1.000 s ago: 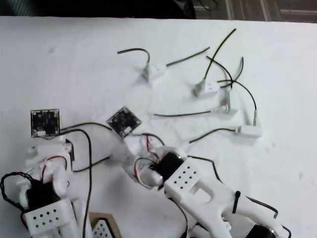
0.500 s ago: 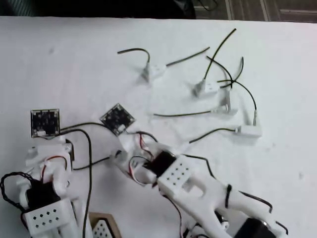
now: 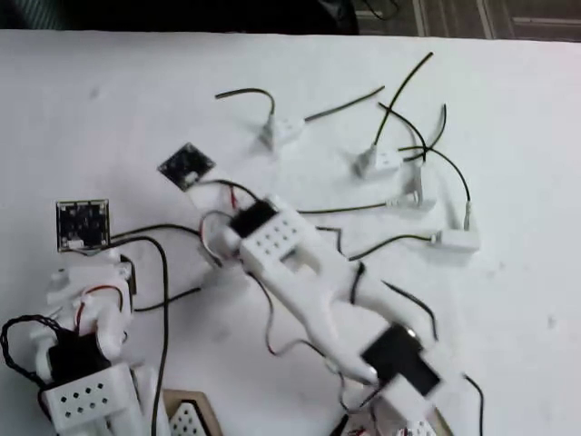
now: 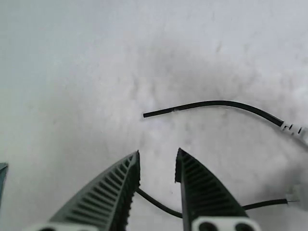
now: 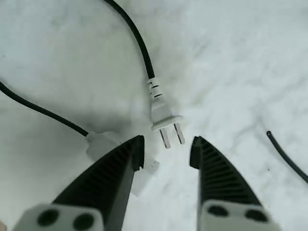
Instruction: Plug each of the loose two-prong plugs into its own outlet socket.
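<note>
Moved: the white right arm (image 3: 309, 282) has swung up the white mottled surface (image 3: 109, 109) from the near edge toward the middle. The left arm (image 3: 86, 363) has kept still.
Plug: a white moulded two-prong plug (image 5: 163, 113) on a round black cord, ribbed at the neck, with two flat bare metal prongs. It lies flat just ahead of the right claw (image 5: 167, 140).
Socket: a white blocky housing (image 5: 102, 142) on its own black cord, just beside the plug and clear of the prongs.
Progress: this pair is unjoined. Farther off, other white connector bodies (image 3: 377, 162) lie scattered, already joined in pairs, so I judge that only this pair is left to plug.
Right claw: ridged dark fingers, spread and empty.
Left claw (image 4: 158, 154): spread and empty, near a thin black cord (image 4: 207, 103) with a cut free end.
Surface: matte and faintly blotched.
</note>
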### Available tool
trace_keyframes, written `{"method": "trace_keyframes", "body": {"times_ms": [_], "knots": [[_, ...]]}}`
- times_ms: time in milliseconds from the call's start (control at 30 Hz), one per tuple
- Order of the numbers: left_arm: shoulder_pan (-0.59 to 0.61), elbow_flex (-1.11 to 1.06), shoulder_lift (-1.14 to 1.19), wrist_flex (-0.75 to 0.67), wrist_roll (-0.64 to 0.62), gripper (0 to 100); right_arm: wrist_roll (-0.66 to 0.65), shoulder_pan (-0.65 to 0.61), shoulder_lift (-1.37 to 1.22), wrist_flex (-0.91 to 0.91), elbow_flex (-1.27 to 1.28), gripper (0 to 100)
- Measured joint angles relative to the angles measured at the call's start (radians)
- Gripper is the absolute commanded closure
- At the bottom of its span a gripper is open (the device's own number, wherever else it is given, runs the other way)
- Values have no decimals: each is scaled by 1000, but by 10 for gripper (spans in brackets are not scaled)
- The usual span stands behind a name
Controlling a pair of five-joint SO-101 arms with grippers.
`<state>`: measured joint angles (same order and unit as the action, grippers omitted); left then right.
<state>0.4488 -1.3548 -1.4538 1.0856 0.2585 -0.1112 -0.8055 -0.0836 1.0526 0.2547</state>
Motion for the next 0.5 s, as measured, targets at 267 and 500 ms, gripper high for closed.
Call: {"method": "trace_keyframes", "body": {"times_ms": [267,500], "knots": [[2,-11,0,0,0,858,0,0,-281,83,-244,765],[0,-11,0,-3,0,858,0,0,-410,87,-334,766]]}}
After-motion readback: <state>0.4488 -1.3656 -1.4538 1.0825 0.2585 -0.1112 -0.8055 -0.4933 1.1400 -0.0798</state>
